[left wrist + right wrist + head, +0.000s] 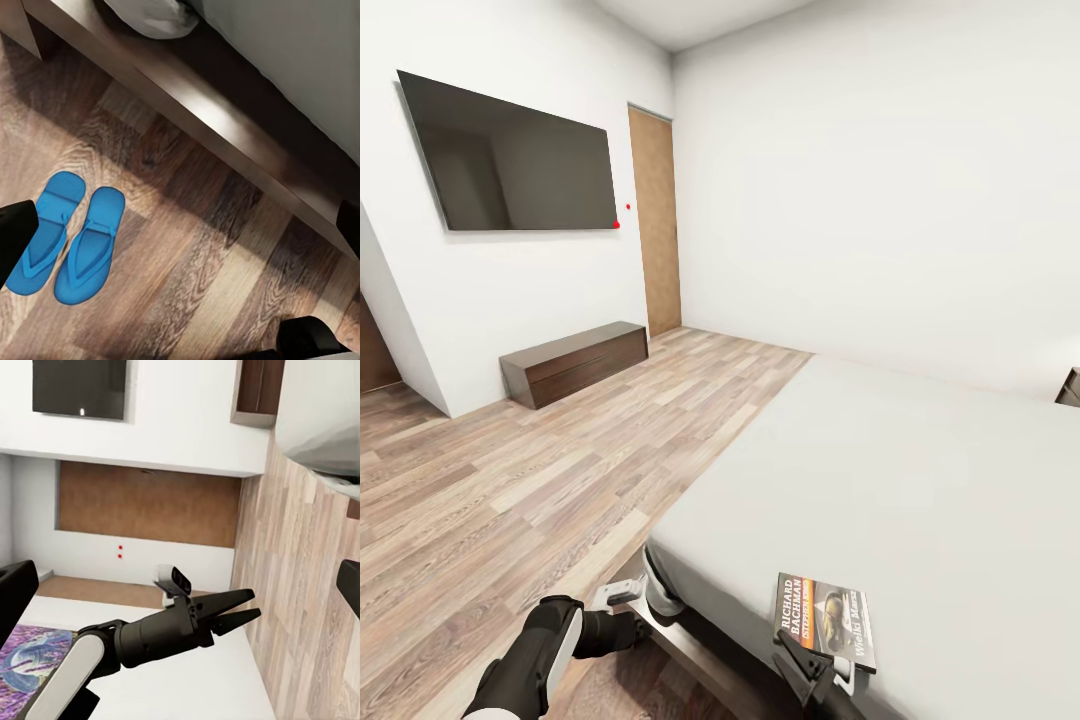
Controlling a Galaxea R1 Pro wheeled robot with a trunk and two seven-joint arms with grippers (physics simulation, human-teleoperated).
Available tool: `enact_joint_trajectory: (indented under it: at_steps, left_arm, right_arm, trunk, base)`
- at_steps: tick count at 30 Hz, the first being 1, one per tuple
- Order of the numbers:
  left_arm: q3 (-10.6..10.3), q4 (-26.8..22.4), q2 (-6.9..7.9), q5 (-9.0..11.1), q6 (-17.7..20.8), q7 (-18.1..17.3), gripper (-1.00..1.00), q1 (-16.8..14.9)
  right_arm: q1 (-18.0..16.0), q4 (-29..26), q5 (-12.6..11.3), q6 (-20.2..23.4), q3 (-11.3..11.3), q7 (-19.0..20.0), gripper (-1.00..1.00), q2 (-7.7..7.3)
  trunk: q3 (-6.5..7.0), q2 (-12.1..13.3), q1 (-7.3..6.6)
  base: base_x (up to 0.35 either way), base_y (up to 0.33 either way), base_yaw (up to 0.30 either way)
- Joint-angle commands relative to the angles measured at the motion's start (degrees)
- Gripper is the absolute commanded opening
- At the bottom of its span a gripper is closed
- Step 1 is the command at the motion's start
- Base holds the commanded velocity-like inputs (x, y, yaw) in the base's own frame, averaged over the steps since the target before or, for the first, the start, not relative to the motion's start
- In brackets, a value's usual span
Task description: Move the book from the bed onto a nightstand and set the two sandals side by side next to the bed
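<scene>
Nearest the head camera, at the bottom edge of its view, the right gripper sits at the near corner of the book, its dark fingers open with no book between them; whether they are resting against the cover or clear of it cannot be told. That book lies flat on the bed, close to the mattress's near edge, its dark cover showing an orange-brown picture and white lettering that reads "RICHARD BACHMAN" along the spine side; the smaller lines of the title are too blurred to read. Just left of it, off the side of the bed and low over the floor, the left gripper hangs with its two fingers wide apart and nothing between them, though in the right wrist view the same gripper shows as a narrow open fork. Below it, in the left wrist view, the two sandals lie side by side on the planks, bright blue, close together and pointing the same way, a short way out from the bed's dark wooden frame. Further off across the room, a long dark brown bench stands against the white wall beneath a wall-mounted black TV, and a brown door stands in the corner beyond.
</scene>
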Motion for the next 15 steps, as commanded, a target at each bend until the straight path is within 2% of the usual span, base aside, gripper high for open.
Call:
enact_joint_trajectory:
  at_steps: [1, 5, 11, 15]
  left_arm:
    - [0.3, -0.1, -0.08, -0.6, 0.2, -0.5, 1.0, 0.0]
    - [0.3, -0.1, -0.08, -0.6, 0.2, -0.5, 1.0, 0.0]
    - [0.3, -0.1, -0.08, -0.6, 0.2, -0.5, 1.0, 0.0]
    - [0.3, -0.1, -0.08, -0.6, 0.2, -0.5, 1.0, 0.0]
  right_arm:
    - [0.0, 0.0, -0.5, 0.6, 0.3, 0.1, 1.0, 0.0]
    - [0.0, 0.3, -0.6, 0.7, 0.4, 0.1, 1.0, 0.07]
    - [0.0, 5.7, -0.6, 0.8, 0.2, 0.1, 1.0, 0.05]
    - [0.0, 6.6, -0.7, 0.8, 0.0, 0.1, 1.0, 0.02]
  trunk:
    - [-0.06, 0.0, -0.01]
    - [-0.06, 0.0, -0.01]
    - [-0.06, 0.0, -0.01]
    - [-0.06, 0.0, -0.01]
  base:
    - [0.0, 0.0, 0.0]
    - [0.0, 0.0, 0.0]
    - [0.0, 0.0, 0.0]
    - [0.0, 0.0, 0.0]
